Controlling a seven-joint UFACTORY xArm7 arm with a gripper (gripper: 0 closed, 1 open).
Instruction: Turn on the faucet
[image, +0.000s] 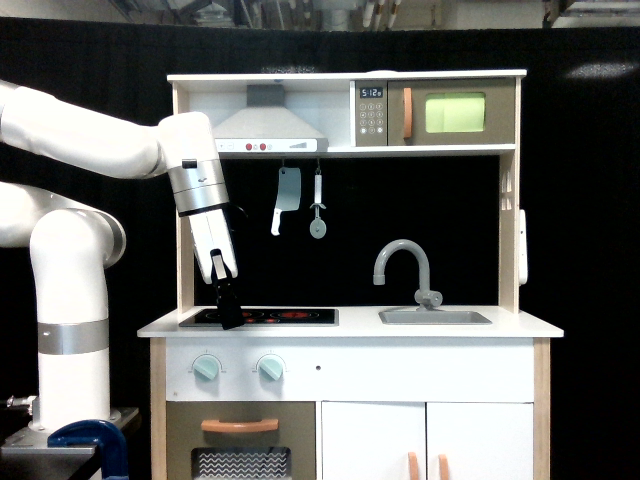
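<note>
Plainly, the grey arched faucet (403, 262) stands upright over the sink (434, 317).
</note>
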